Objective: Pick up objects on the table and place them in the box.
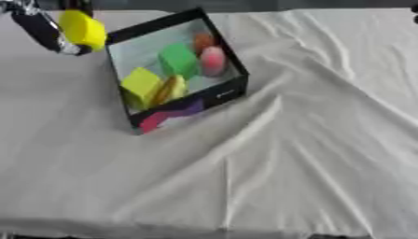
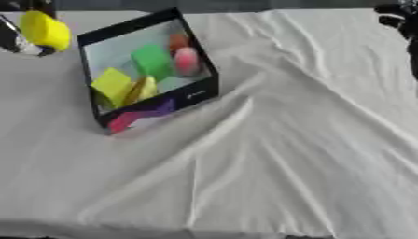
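Left eye view: a black-walled box [image 1: 222,95] sits askew on a wrinkled white cloth [image 1: 310,158], upper left of centre.
Box contents: a green block [image 1: 178,59], a yellow block [image 1: 141,85] with a yellow curved piece [image 1: 171,88] beside it, a pink rounded object [image 1: 212,60], an orange one [image 1: 202,42] behind it.
Box front wall: pink and purple patches on the outside.
Left hand [image 1: 41,30]: at the top left corner, dark fingers curled around a yellow rounded object [image 1: 81,29], held above the cloth just left of the box.
Right eye view: same layout, shifted left.
Right hand [image 2: 400,21]: dark shape at the top right edge; finger pose cannot be told.
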Robot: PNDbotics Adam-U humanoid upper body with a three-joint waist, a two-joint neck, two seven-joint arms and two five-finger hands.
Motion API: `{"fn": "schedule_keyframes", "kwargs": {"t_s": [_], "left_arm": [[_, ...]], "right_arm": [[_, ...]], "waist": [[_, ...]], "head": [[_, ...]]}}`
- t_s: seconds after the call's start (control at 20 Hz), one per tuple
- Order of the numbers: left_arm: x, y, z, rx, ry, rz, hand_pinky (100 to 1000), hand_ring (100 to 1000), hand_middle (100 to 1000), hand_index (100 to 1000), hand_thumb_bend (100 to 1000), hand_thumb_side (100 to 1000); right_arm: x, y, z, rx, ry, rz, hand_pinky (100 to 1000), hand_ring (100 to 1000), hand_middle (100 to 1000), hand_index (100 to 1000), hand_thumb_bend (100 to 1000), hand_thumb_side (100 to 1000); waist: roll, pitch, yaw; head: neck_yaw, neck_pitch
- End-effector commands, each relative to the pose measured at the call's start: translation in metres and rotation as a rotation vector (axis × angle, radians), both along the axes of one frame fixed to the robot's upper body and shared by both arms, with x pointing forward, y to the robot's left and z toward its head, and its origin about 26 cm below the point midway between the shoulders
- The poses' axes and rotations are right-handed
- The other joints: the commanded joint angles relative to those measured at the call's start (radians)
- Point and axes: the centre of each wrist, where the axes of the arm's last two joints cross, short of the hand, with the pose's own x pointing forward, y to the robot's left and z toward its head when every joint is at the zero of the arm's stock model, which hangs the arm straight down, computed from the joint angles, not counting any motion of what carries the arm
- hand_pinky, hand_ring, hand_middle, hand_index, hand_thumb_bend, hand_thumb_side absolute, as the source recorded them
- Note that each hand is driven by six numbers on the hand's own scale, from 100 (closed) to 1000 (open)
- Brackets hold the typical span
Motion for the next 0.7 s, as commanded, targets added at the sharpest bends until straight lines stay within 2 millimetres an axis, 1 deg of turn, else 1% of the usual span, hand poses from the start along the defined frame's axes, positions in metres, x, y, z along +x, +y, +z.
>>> {"fn": "schedule_keyframes", "kwargs": {"t_s": [0.05,0.2,0.35,0.4,0.45,0.5,0.55,0.6,0.65,0.7], "left_arm": [[0.013,-0.016,-0.003,-0.014,-0.048,0.007,642,596,551,543,415,100],[0.031,-0.023,-0.020,-0.021,-0.081,0.038,646,602,558,546,454,100],[0.044,-0.025,-0.035,-0.037,-0.120,0.069,669,619,578,576,476,100],[0.048,-0.025,-0.039,-0.044,-0.138,0.081,716,684,645,683,528,100],[0.051,-0.025,-0.043,-0.047,-0.154,0.091,741,724,699,746,537,100],[0.053,-0.024,-0.047,-0.049,-0.166,0.093,781,774,761,828,560,100],[0.055,-0.023,-0.050,-0.049,-0.173,0.090,822,817,802,881,579,208],[0.056,-0.022,-0.053,-0.049,-0.171,0.085,864,859,839,918,609,383],[0.057,-0.021,-0.055,-0.051,-0.165,0.083,870,866,845,925,613,409],[0.057,-0.021,-0.057,-0.055,-0.158,0.078,905,905,880,973,671,553]], "right_arm": [[-0.001,0.008,0.019,-0.006,-0.054,0.045,828,761,752,872,100,593],[0.001,0.015,0.026,0.002,-0.075,0.080,828,761,753,872,100,591],[0.002,0.019,0.028,0.008,-0.079,0.095,828,761,752,872,100,593],[0.002,0.020,0.028,0.010,-0.080,0.099,829,761,752,872,100,593],[0.002,0.021,0.029,0.011,-0.080,0.101,829,761,753,872,100,593],[0.002,0.021,0.029,0.011,-0.082,0.103,829,761,752,872,100,592],[0.002,0.021,0.029,0.011,-0.083,0.103,829,761,752,872,100,592],[0.002,0.021,0.029,0.011,-0.083,0.101,829,761,752,871,100,593],[0.002,0.020,0.029,0.011,-0.082,0.100,829,761,752,871,100,593],[0.002,0.020,0.028,0.011,-0.079,0.098,829,761,752,871,100,595]], "waist": [[-0.008,0.003,-0.010],[-0.014,0.014,-0.029],[-0.019,0.019,-0.039],[-0.020,0.020,-0.041],[-0.021,0.021,-0.042],[-0.023,0.022,-0.043],[-0.023,0.022,-0.043],[-0.024,0.022,-0.042],[-0.025,0.022,-0.041],[-0.026,0.021,-0.041]], "head": [[0.023,-0.022],[0.042,-0.035],[0.054,-0.038],[0.057,-0.039],[0.059,-0.039],[0.060,-0.040],[0.059,-0.040],[0.058,-0.039],[0.057,-0.039],[0.056,-0.038]]}}
